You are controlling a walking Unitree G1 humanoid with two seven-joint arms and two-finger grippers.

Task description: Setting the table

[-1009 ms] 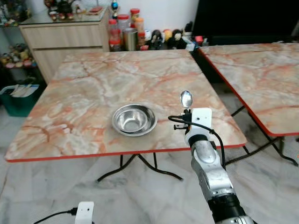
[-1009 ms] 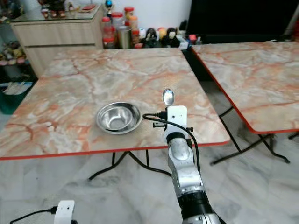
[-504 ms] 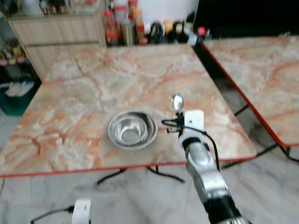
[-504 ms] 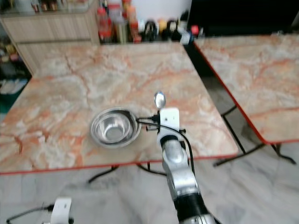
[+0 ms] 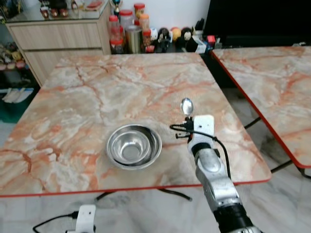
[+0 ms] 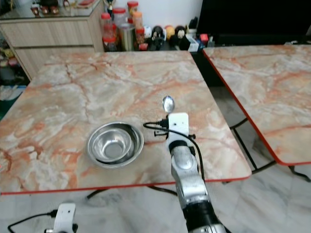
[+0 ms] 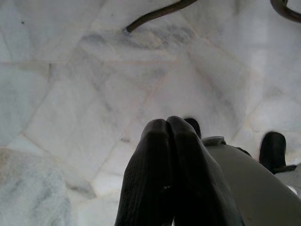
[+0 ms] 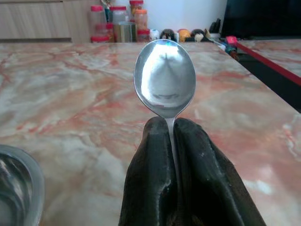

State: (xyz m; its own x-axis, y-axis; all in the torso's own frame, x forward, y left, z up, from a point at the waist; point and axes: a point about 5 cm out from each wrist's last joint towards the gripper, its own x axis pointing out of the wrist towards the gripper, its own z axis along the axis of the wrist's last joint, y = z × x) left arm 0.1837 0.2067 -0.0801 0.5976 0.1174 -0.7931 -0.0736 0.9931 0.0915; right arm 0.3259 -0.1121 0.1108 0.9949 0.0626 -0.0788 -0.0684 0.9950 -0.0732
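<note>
A steel bowl (image 5: 133, 146) sits near the front edge of the marble-patterned table (image 5: 97, 92). My right gripper (image 8: 171, 129) is shut on a metal spoon (image 8: 164, 77), whose round end (image 5: 186, 105) sticks up above the wrist, over the table just right of the bowl. The bowl's rim (image 8: 19, 183) shows beside the fingers (image 8: 202, 165) in the right wrist view. My left gripper (image 7: 167, 123) hangs low over the tiled floor, its fingers pressed together with nothing between them.
A second marble table (image 5: 272, 77) stands to the right across a narrow gap. Behind the table are a wooden cabinet (image 5: 58, 36) and a row of jars and bottles (image 5: 131, 31). A green bin (image 5: 14, 99) is at the far left.
The camera has shifted closer and a little right, so the table sits lower and larger in view. The right gripper still holds the spoon upright beside the bowl.
</note>
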